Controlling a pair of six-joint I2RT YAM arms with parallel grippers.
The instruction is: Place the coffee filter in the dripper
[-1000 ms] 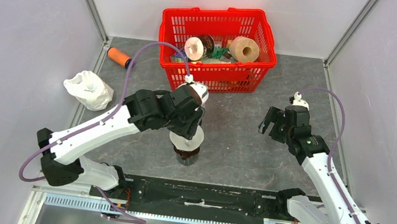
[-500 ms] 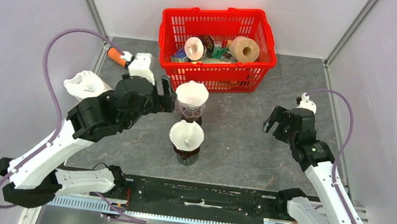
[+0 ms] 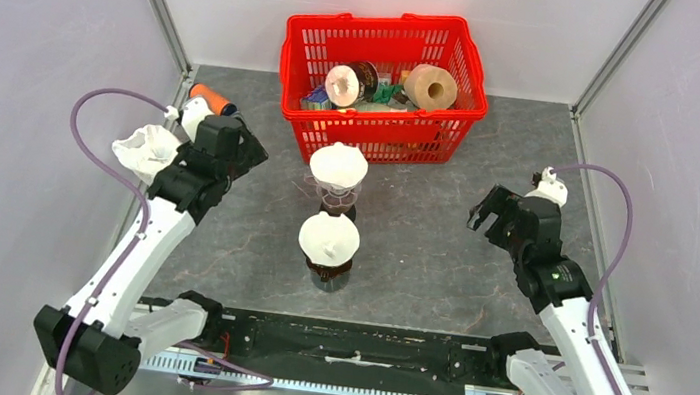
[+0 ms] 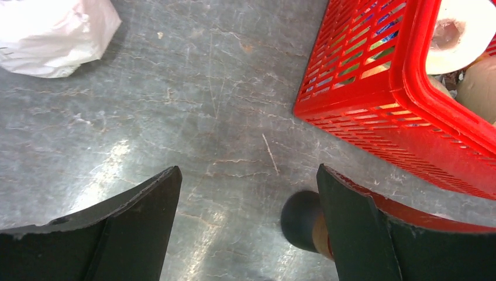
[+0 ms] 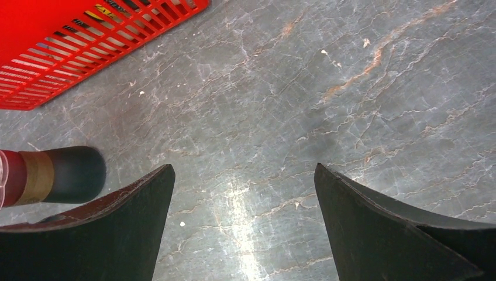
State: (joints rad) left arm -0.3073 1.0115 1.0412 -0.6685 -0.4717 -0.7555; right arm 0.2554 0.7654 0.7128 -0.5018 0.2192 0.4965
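Observation:
A white coffee filter [image 3: 338, 164] sits open side up in a clear dripper [image 3: 335, 196] just in front of the red basket. A second white cone [image 3: 329, 239] stands on a dark base [image 3: 328, 273] nearer to me. My left gripper [image 3: 250, 145] is open and empty, well left of the dripper. In the left wrist view, its gripper [image 4: 248, 193] frames bare floor. My right gripper [image 3: 487, 210] is open and empty to the right; its wrist view [image 5: 243, 187] shows bare floor too. A black-ended thing with a tan band [image 4: 301, 219] shows low in both wrist views [image 5: 64, 174].
A red basket [image 3: 387, 29] with paper rolls stands at the back, its corner also in the left wrist view [image 4: 403, 70]. A white plastic bag [image 3: 145, 154] and an orange cylinder [image 3: 209, 98] lie at the left wall. Grey walls close in both sides.
My left gripper has pulled back from over the dripper to the far left, leaving the white filter in the dripper. The right arm has shifted slightly right.

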